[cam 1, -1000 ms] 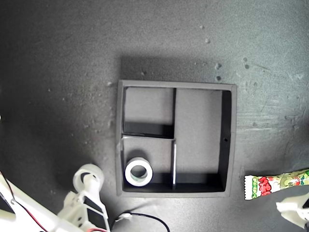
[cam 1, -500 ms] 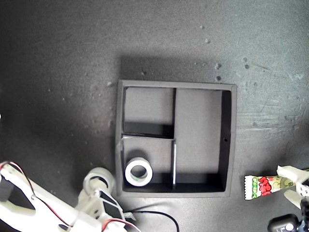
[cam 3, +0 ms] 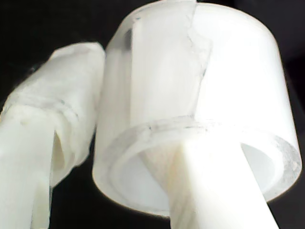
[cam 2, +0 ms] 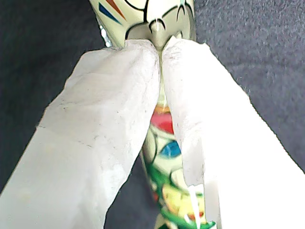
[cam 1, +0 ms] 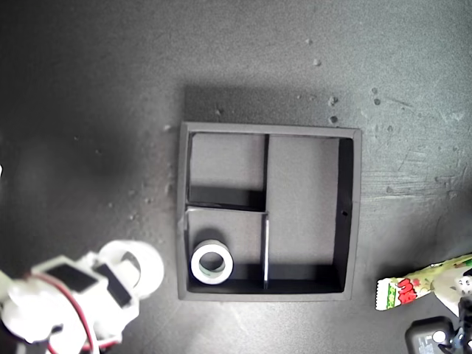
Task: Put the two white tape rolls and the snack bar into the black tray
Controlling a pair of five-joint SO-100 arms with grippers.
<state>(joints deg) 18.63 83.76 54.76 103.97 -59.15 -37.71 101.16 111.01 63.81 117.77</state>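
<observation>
My second gripper (cam 3: 138, 157) pinches one tape roll's (cam 3: 200, 100) wall; my first gripper (cam 2: 159, 47) squeezes the snack bar (cam 2: 147, 14) near its end, so it may droop and snag the black tray (cam 1: 354, 214).

The tray (cam 1: 269, 133) sits mid-scene with one roll (cam 1: 212, 263) lying flat in its small compartment nearest the exterior view's bottom left. Just outside the tray's left wall in the exterior view, an arm's gripper (cam 1: 129, 267) holds a second roll (cam 1: 151, 267). At the exterior view's bottom right, the bar (cam 1: 413, 285) lies tilted beside the tray, its far end under another gripper
</observation>
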